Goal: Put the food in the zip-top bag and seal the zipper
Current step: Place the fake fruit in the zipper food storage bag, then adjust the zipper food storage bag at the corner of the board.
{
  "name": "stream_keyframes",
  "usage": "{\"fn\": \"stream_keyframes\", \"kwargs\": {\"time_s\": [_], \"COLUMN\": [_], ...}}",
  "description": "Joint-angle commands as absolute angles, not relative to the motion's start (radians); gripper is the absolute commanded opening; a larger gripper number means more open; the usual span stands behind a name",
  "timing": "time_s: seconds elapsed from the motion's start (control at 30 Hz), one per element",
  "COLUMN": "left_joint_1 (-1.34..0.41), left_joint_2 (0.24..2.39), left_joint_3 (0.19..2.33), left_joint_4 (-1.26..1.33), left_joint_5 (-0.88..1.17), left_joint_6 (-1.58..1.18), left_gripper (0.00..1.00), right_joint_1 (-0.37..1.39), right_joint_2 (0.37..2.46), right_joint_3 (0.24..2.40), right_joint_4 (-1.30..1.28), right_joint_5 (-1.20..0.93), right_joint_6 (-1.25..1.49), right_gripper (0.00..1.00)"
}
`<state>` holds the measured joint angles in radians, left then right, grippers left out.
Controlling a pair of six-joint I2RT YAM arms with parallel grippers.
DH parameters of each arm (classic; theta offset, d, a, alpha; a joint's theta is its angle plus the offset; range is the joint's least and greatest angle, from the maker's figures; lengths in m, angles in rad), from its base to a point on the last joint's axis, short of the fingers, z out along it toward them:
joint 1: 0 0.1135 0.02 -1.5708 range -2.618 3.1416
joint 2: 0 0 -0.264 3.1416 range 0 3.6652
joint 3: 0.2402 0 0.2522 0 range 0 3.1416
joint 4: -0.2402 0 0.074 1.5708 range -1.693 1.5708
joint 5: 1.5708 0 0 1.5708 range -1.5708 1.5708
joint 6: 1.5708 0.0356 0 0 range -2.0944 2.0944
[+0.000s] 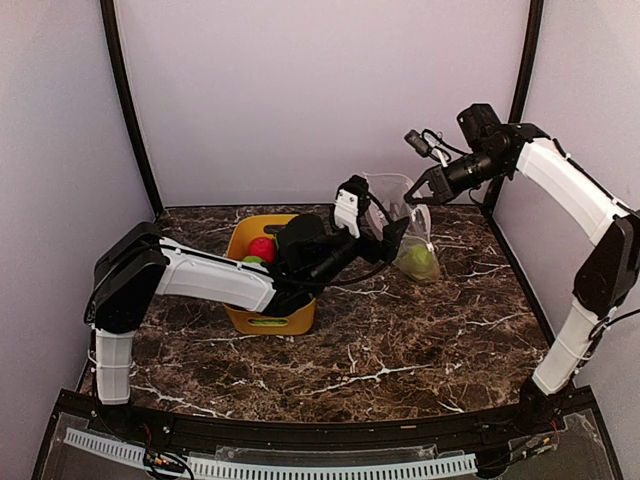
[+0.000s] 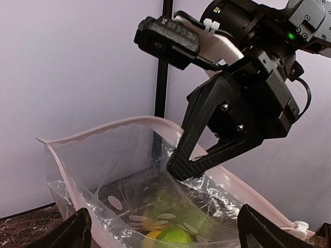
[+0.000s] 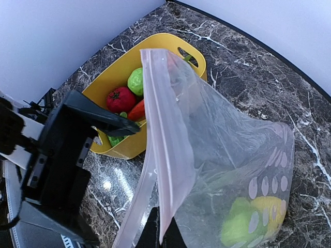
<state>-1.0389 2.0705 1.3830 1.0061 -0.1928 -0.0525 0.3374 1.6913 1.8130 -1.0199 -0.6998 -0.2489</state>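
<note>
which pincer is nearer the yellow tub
Left. The left pincer hangs open just right of the tub, at the bag mouth; the right pincer is farther right, pinching the bag's rim.

- Light was bright, diffuse and even in all three views; the walls point(image 1: 320, 90) carried no hard shadows.
- In my right wrist view, one small glare spot sat on the glossy table point(image 3: 106, 183).
- In my left wrist view, the crinkled film of the zip-top bag point(image 2: 103, 155) glinted, and my left fingers point(image 2: 75, 232) were dark and soft-focused at the lower edge.
- The overhead view was sharp throughout.
</note>
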Motion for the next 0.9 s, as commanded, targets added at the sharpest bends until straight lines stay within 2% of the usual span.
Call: {"fn": "stream_keyframes", "kwargs": {"time_s": [0.0,0.13,0.27,0.37,0.57,0.63,0.67,0.73,0.87], "left_joint_1": [-1.037,-1.028,-0.993,-0.959,-0.940,-0.918,-0.907,-0.903,-0.901], "left_joint_2": [1.925,1.834,1.765,1.739,1.685,1.683,1.685,1.698,1.720], "left_joint_3": [1.334,1.298,1.295,1.254,1.248,1.282,1.299,1.344,1.358], "left_joint_4": [0.982,0.905,0.697,0.632,0.442,0.369,0.342,0.284,0.258], "left_joint_5": [-0.180,-0.264,-0.410,-0.366,-0.313,-0.255,-0.213,-0.164,-0.121], "left_joint_6": [-0.040,-0.033,-0.216,-0.366,-0.436,-0.468,-0.484,-0.509,-0.597], "left_gripper": [0.98,0.95,0.81,0.72,0.69,0.63,0.56,0.50,0.47], "right_joint_1": [0.336,0.336,0.335,0.336,0.336,0.338,0.340,0.356,0.419], "right_joint_2": [1.740,1.773,1.783,1.801,1.806,1.799,1.794,1.786,1.766], "right_joint_3": [1.871,1.891,1.901,1.921,1.946,1.937,1.927,1.907,1.875], "right_joint_4": [-1.007,-1.011,-0.998,-0.997,-1.016,-1.002,-0.989,-0.965,-0.935], "right_joint_5": [-0.699,-0.628,-0.631,-0.650,-0.705,-0.720,-0.724,-0.709,-0.614], "right_joint_6": [-0.258,-0.278,-0.311,-0.322,-0.359,-0.355,-0.350,-0.346,-0.354], "right_gripper": [0.00,0.00,0.00,0.00,0.00,0.00,0.00,0.00,0.00]}}
